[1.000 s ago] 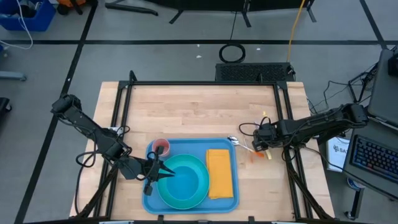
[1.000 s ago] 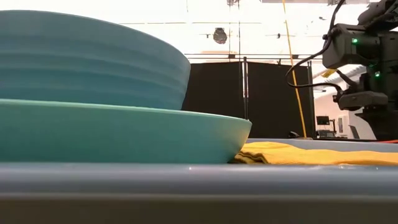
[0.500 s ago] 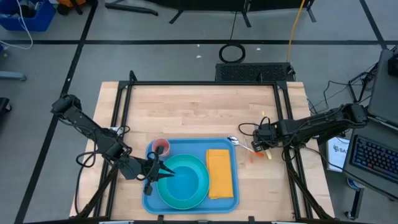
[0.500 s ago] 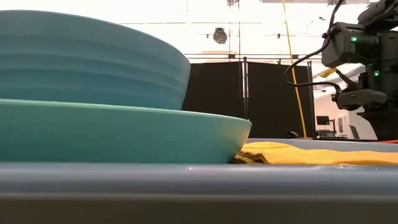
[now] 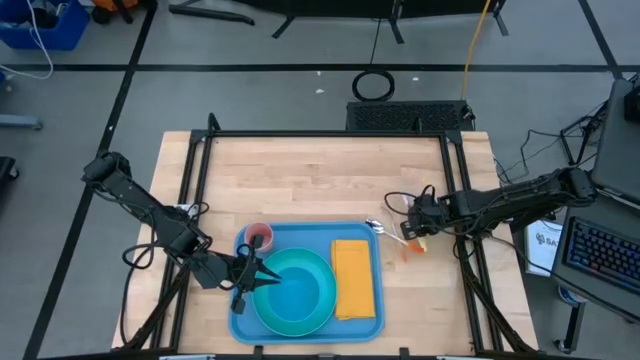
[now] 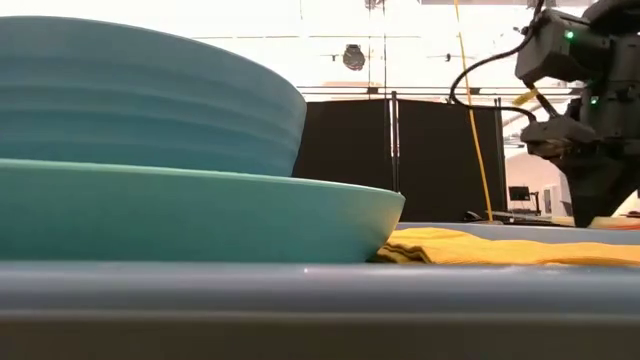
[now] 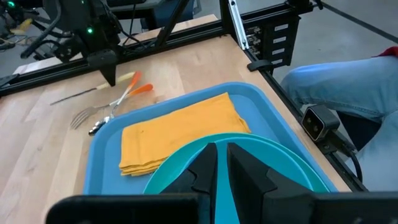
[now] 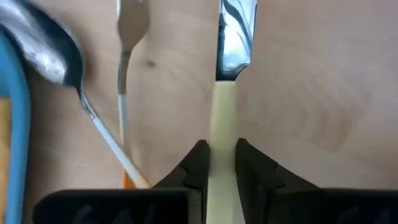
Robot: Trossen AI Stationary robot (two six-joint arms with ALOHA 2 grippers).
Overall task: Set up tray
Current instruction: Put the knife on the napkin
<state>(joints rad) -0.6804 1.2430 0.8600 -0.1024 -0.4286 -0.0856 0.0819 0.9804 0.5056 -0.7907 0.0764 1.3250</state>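
no readable text, labels, brand names or numbers appear in any view. at the right edge of the high view, a white sheet [image 5: 543, 243] beside the table shows a few dark printed letters, too small and cut off to read. a keyboard [image 5: 603, 256] there shows no legible key markings.
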